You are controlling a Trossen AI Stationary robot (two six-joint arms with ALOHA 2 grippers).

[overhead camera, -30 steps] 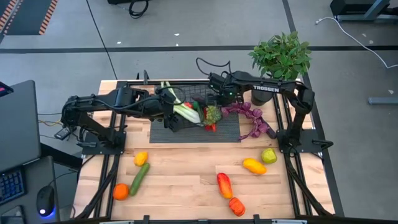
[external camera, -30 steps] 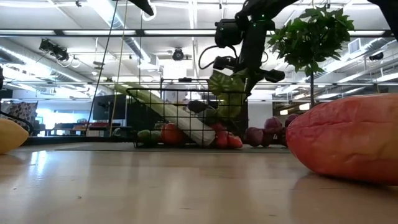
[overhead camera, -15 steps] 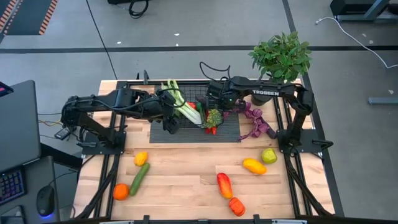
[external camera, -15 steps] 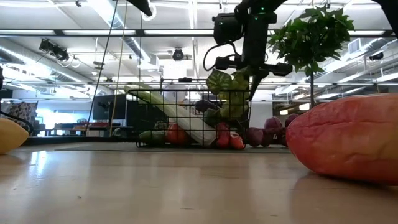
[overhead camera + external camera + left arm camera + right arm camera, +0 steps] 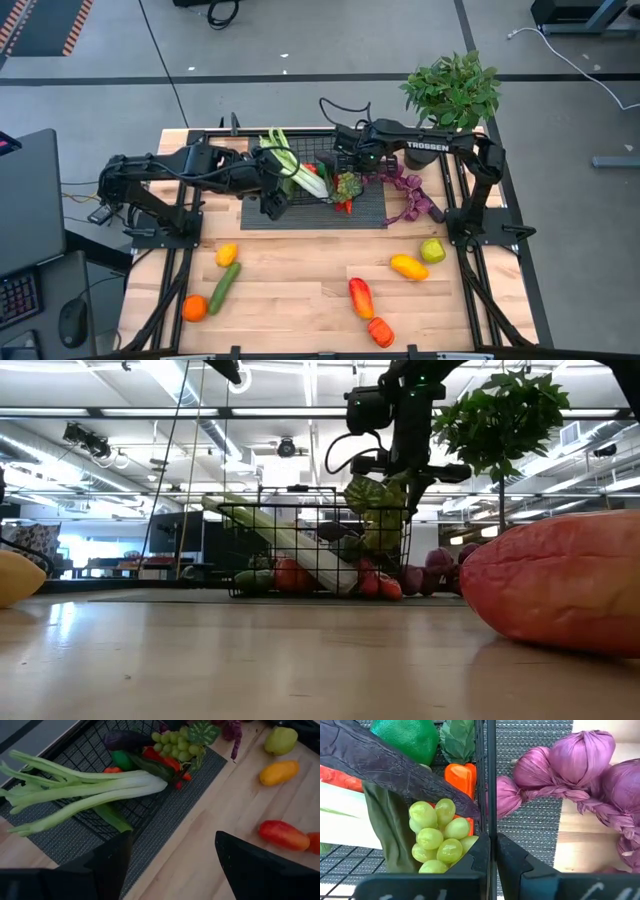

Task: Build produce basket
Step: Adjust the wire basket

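Note:
The black wire basket stands on a dark mat and holds a leek, green grapes, an eggplant and red and green pieces. My right gripper is above the basket's right wall, shut on its wire; the low view shows it too. My left gripper hovers open over the mat at the basket's near left corner, with nothing between its fingers. More produce lies loose on the wooden table. My right gripper pinches the top rim wire of the basket's right wall between its two fingers. The fingers come from above, pointing down, with the grapes inside and the purple bulbs outside the wire. Whether the basket's bottom is off the mat I cannot tell.
A purple braid of bulbs lies right of the basket. Near the front lie a yellow piece, a cucumber, an orange, red peppers, a yellow-orange piece and a green apple. A potted plant stands at the far right.
The basket, held by my right gripper, has shifted a little toward the table's right edge, and the leek and the other produce inside have gone with it. My left gripper has stayed open over the near left corner.

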